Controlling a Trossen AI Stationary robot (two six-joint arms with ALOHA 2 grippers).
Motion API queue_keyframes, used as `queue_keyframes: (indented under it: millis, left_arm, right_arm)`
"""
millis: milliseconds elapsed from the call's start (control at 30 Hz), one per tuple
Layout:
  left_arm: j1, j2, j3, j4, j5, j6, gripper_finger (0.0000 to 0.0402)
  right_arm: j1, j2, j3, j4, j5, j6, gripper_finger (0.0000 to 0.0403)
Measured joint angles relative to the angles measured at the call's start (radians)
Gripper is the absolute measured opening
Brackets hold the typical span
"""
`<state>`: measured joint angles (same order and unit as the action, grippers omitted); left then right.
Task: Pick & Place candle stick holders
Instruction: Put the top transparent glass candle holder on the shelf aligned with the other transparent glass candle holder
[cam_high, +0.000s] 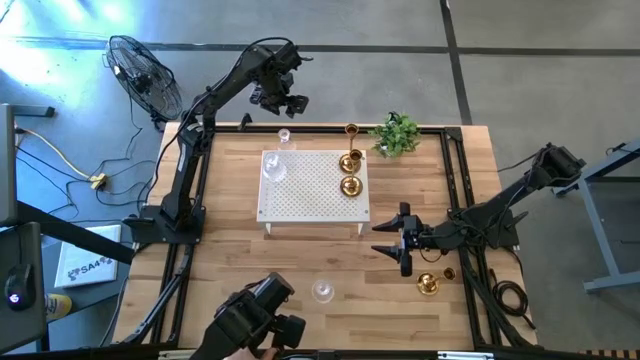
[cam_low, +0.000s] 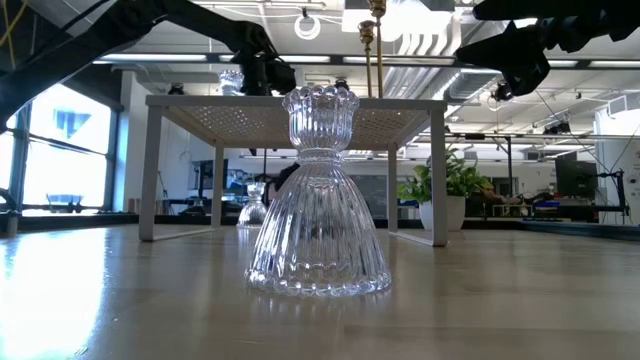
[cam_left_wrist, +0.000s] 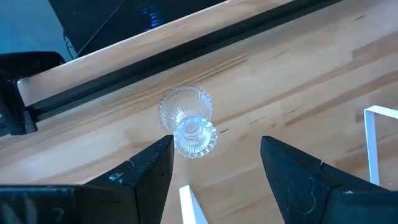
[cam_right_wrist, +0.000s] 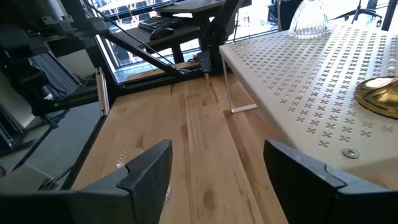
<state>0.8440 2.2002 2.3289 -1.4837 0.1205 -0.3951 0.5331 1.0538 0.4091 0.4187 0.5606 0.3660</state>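
Since three holders already sit on the white platform (cam_high: 312, 190) in the middle of the high view, I judge the job roughly half done. On it I count a glass holder (cam_high: 273, 167) near its upper left corner and two brass ones, one (cam_high: 348, 161) at the upper right edge and another (cam_high: 350, 186) just below it. The top of the upper brass one shows just above the platform's upper right corner, near the plant (cam_high: 397, 134). Three more remain off the platform: a small glass one (cam_high: 284, 138) just above its upper edge, a glass one (cam_high: 322, 291) at lower centre, and a brass one (cam_high: 429, 284) at lower right. My left gripper (cam_high: 283, 103) hangs at the upper centre of the frame, directly over that small glass holder, which the left wrist view shows between its fingers (cam_left_wrist: 148, 176) but below them, untouched; the jaws stand apart and empty. My right gripper (cam_high: 398, 239) sits just right of the platform's lower right corner, jaws also apart with nothing between them, and the brass holder at lower right lies close beside it. I reckon the left arm's grab comes first, then the two lower pieces.
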Motion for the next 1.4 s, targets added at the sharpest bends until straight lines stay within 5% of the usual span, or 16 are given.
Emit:
queue_keyframes:
  millis: [1400]
  left_arm:
    - [-0.039,0.007,0.000,-0.048,-0.082,-0.029,0.0234]
  right_arm:
    - [0.000,0.000,0.000,-0.012,-0.017,-0.007,0.0246]
